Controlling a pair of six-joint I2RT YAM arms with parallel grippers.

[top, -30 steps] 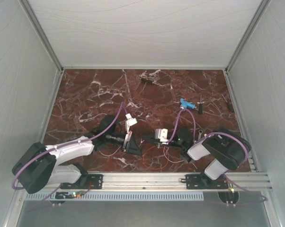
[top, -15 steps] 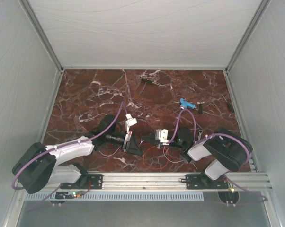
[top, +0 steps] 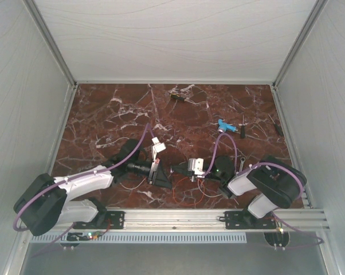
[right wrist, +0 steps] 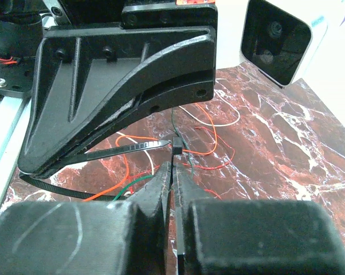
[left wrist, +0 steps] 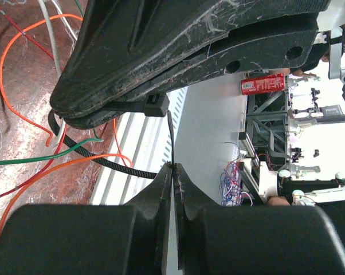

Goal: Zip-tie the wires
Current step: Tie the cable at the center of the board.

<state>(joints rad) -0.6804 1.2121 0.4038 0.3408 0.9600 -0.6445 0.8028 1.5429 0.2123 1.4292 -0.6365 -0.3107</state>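
Observation:
The wires are thin orange, red, white and green strands lying loose on the marble near the front edge; they also show in the left wrist view and the right wrist view. A black zip tie loops among them. My right gripper is shut on the zip tie just below its square head. My left gripper is shut on the tie's thin tail, whose pointed tip sits at the head. I cannot tell whether the tip has entered the head.
A blue-handled tool and small dark tools lie at the back right. A small dark item lies at the far middle. The aluminium rail runs along the near edge. Grey walls enclose the table.
My right gripper has hardly moved. The left arm has hardly moved.

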